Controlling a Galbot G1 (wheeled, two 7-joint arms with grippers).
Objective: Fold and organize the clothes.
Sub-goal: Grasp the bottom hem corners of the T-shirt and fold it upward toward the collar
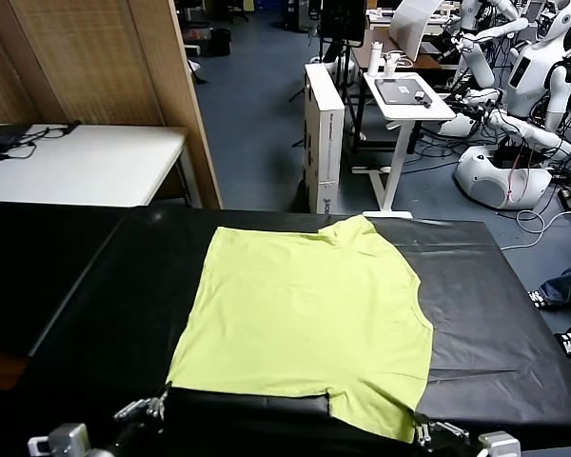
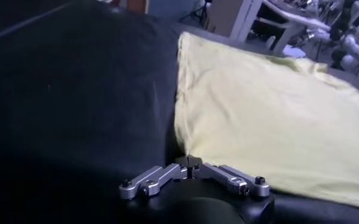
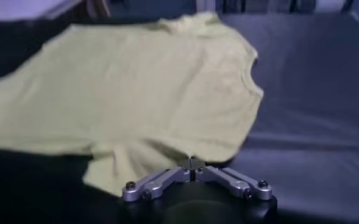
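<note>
The lime yellow-green T-shirt (image 1: 305,319) is spread out with its near side lifted off the black table (image 1: 495,314), hem to the left and round neck to the right. One sleeve points to the far edge and the other to the near edge. My left gripper (image 1: 155,407) is at the near hem corner. In the left wrist view it (image 2: 191,164) is shut, with the shirt's corner (image 2: 258,103) running into the tips. My right gripper (image 1: 424,433) is at the near sleeve. In the right wrist view it (image 3: 192,163) is shut on the sleeve's edge (image 3: 142,109).
A white table (image 1: 86,162) stands at the back left by brown panels (image 1: 95,57). Beyond the far edge are a tall white box (image 1: 324,133), a small white desk (image 1: 404,95) and white robots (image 1: 523,86). Someone's shoes (image 1: 566,333) show at the right edge.
</note>
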